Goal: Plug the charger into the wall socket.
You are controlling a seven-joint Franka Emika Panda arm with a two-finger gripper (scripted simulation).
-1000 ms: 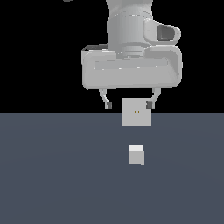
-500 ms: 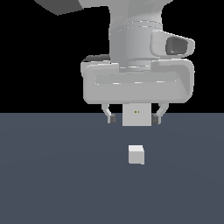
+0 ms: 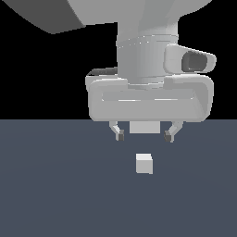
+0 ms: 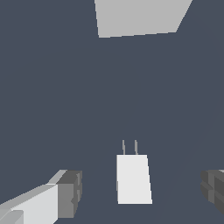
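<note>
I have the claw (image 3: pixel 144 136) spread wide and empty, hanging above the desk (image 3: pixel 55 194). The charger (image 3: pixel 144 163) sits on the desk just below it, between the fingers, prongs pointing at the socket (image 4: pixel 139 16), well apart.

- Legible text, labels, brands, numbers, signs: none in either view.
- Charger (image 3: pixel 144 163): plain faces, no marking.
- Wall socket (image 4: pixel 139 16): plain face, no lettering.
- Arm housing: unmarked.
</note>
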